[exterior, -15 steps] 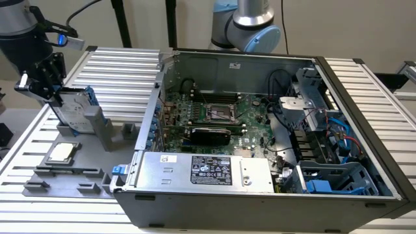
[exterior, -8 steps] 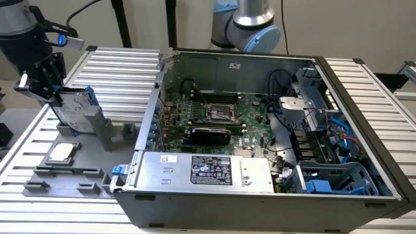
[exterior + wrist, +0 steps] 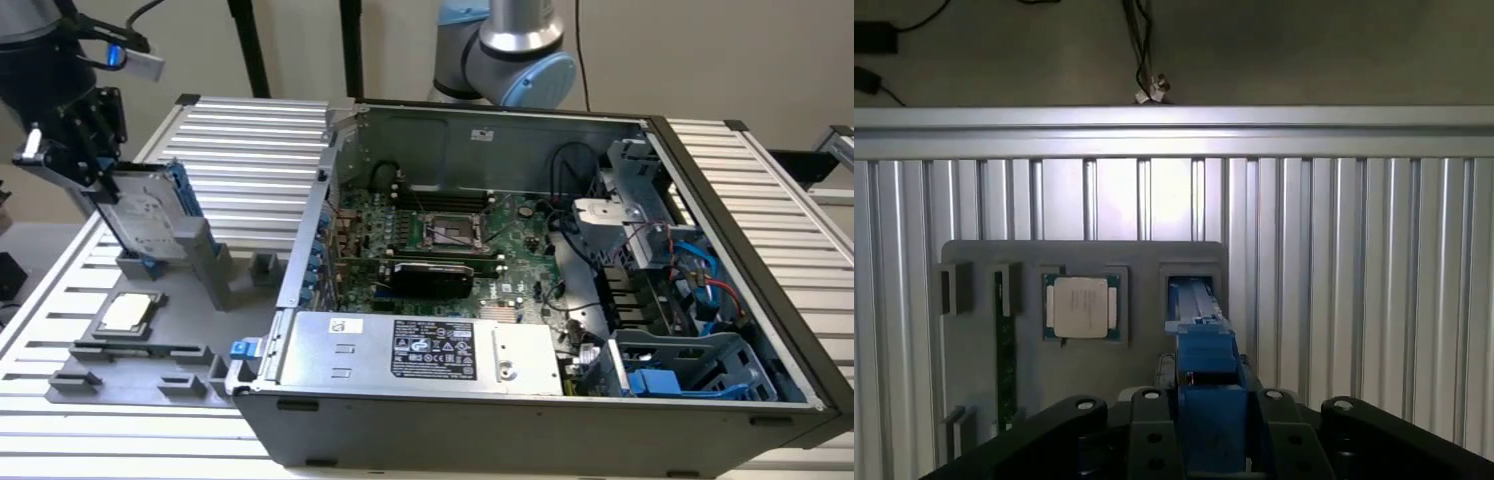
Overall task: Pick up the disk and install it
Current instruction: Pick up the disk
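Exterior view is showing the gripper (image 3: 96,165) clamping narrow fingers on the disk (image 3: 144,212), which is standing upright in the grey stand (image 3: 214,275), toward the exterior view's left of the open computer case (image 3: 534,425)

One disk (image 3: 138,212), one square chip (image 3: 124,313), one grey holder plate (image 3: 134,370), one open computer case (image 3: 534,432).

The arm (image 3: 514,45), at twelve o'clock in the exterior view, is a stout silver-grey cylinder joint with pale blue caps. At ten o'clock the gripper (image 3: 83,160) is matt black, built of slim parallel link bars, with a black cable (image 3: 144,14) and a silver-blue plug (image 3: 134,60) above it. In the wrist view its black body carries round screw heads (image 3: 1086,405)
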